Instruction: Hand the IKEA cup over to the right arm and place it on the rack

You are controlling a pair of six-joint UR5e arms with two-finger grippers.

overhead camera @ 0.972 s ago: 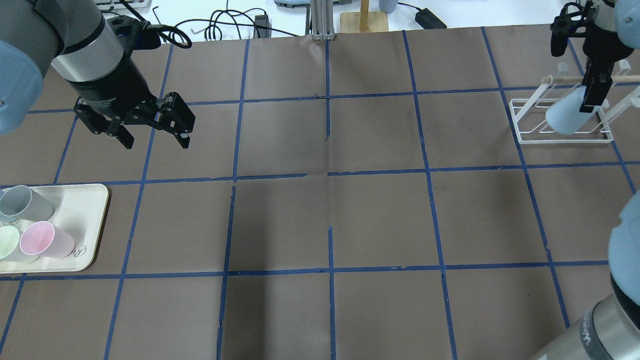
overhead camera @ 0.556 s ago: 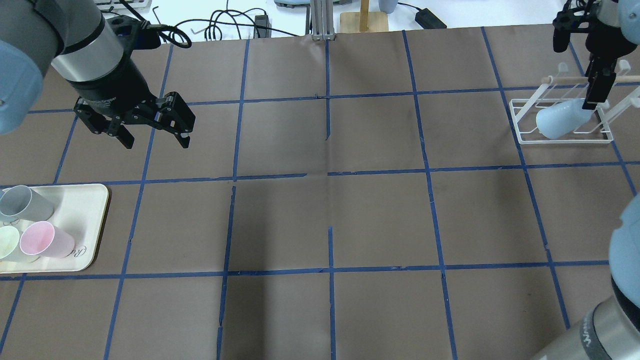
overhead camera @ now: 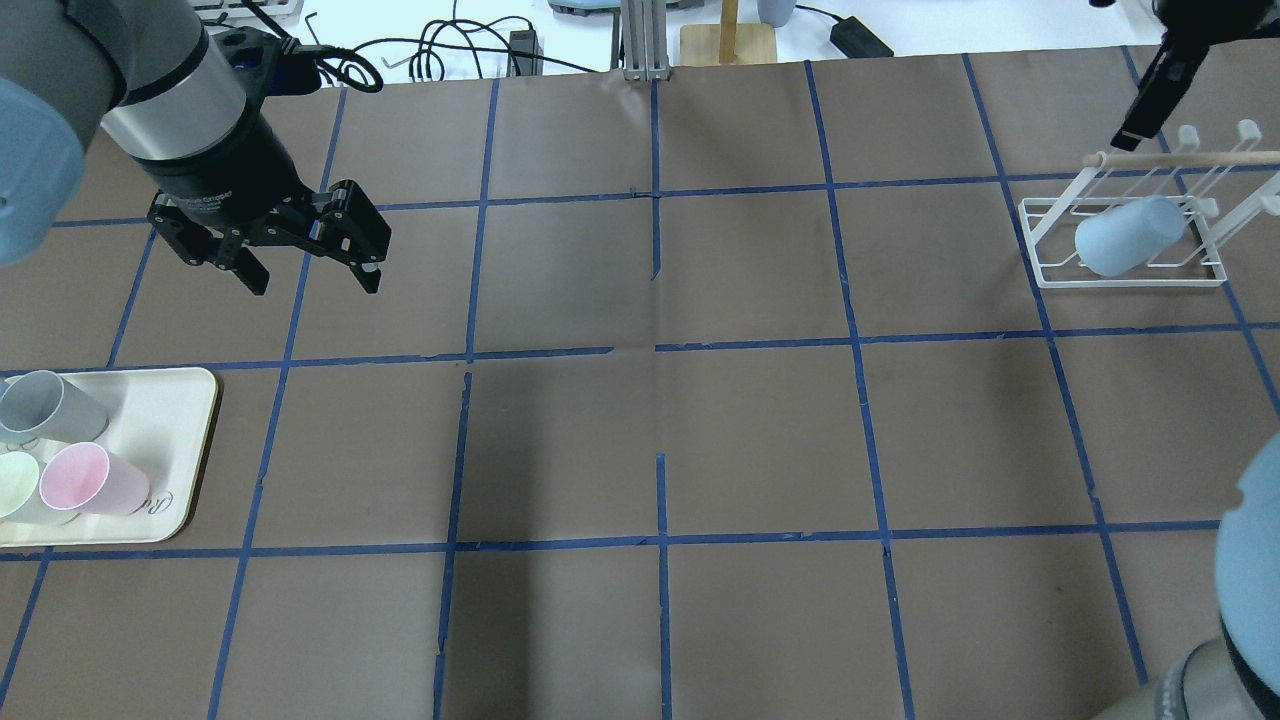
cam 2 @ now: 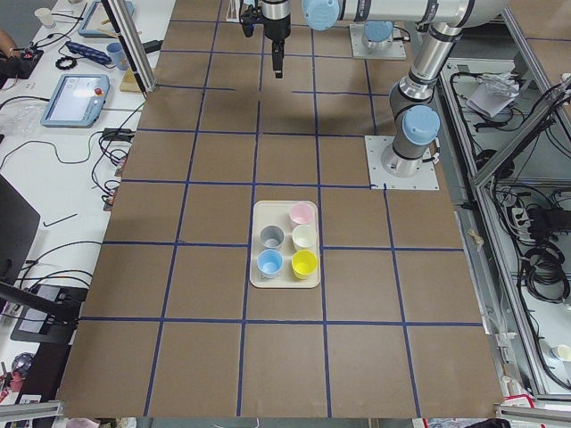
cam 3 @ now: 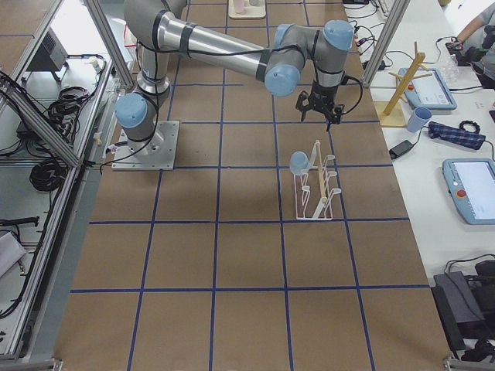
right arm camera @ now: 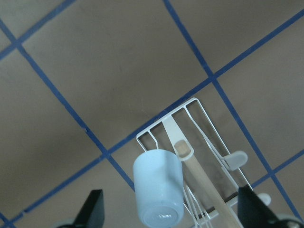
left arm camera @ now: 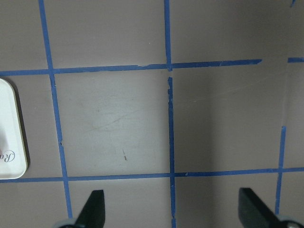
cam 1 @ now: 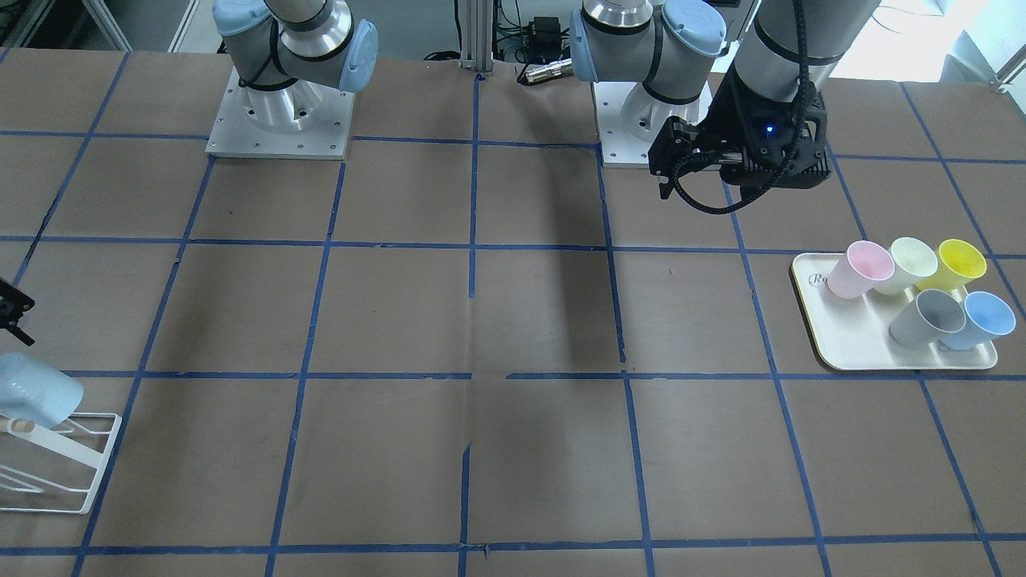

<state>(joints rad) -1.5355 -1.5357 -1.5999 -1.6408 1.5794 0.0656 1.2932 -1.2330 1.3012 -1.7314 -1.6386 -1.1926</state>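
A table covered in brown paper (overhead camera: pixel 650 450) with a grid of blue tape lines, seen from several cameras. At the far right end of the overhead view stands the white wire rack (overhead camera: pixel 1058 205), with a wooden rail along its top. The pale blue IKEA cup (overhead camera: pixel 1130 235) lies tilted on the rack's prongs, just beside the rail, and nothing grips it. The right gripper (cam 3: pixel 319 116) hangs in the air above the rack, clear of both rack and cup. Its wrist camera looks straight down on the cup, with the two black fingertips (right arm camera: pixel 95 209) far apart at the bottom corners, so its jaws are spread wide and hold nothing

Well apart, at the opposite end of the table, the left gripper (overhead camera: pixel 312 270) hovers over bare paper. Its jaws are also spread wide and hold nothing. Near it a cream tray (overhead camera: pixel 190 400) carries five more cups: a pink cup (cam 1: pixel 859 268), a pale green cup (cam 1: pixel 910 263), a yellow cup (cam 1: pixel 954 263), a grey cup (cam 1: pixel 930 316) and a deeper blue cup (cam 1: pixel 982 318), all standing close together
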